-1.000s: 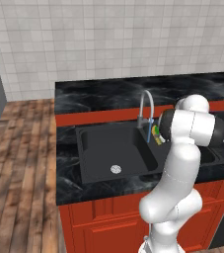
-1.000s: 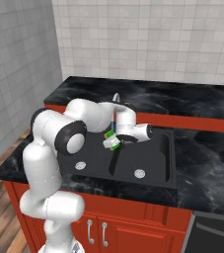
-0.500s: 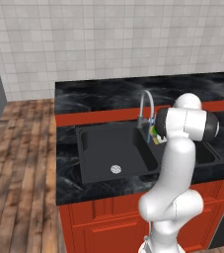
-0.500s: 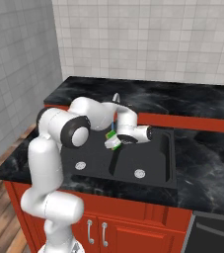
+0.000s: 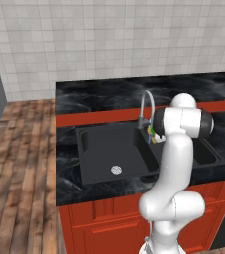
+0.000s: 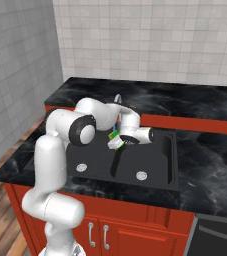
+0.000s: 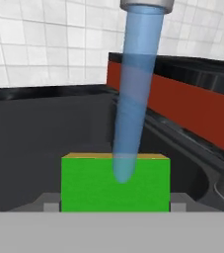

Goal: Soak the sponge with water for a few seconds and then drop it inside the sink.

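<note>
In the hand view the sponge [image 7: 115,183] shows its green face, with a thin yellow edge on top, between my gripper's [image 7: 114,203] two small grey fingertips [image 7: 49,202]. The gripper is shut on the sponge. A light-blue stream of water [image 7: 133,94] falls from the faucet spout [image 7: 145,5] and lands on the sponge's upper middle. From the base views, the gripper [image 6: 118,143] holds the sponge [image 5: 151,133] just under the curved faucet [image 5: 146,103], above the black sink [image 5: 104,149]. The sponge hangs over the divider between the two basins [image 6: 150,155].
Glossy black marbled countertop [image 5: 99,94] surrounds the sink, with a red ledge behind it [image 7: 192,108]. Round silver drains [image 5: 116,169] [image 6: 141,175] sit in the basin floors. My white arm [image 6: 85,125] reaches across the left basin. Tiled wall [image 6: 150,40] stands behind the counter.
The arm's elbow has shifted a little to the left in the left base view. The sponge stays gripped under the faucet.
</note>
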